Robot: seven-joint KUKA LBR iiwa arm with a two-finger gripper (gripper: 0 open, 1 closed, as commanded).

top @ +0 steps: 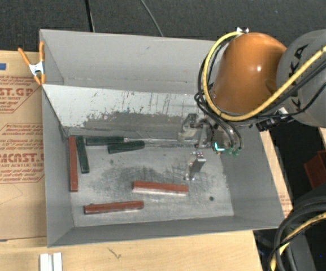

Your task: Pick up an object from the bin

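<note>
Grey metal bin [151,61] with a few bars scattered on its floor. The end effector [192,173] hangs low over the right half, just above the right end of a red-brown bar [160,187] that lies crosswise near the middle. I cannot tell whether it is released or clenched. A second red-brown bar [113,207] lies nearer the view's lower edge. A third red-brown bar [73,164] runs along the left wall, beside dark green bars [82,154].

Open floor in the middle of the bin [123,61], shut in by one red stick [160,188] just beside the gripper [195,167], a second red stick [113,208] at the front, and green sticks [103,142] by the left wall.
</note>
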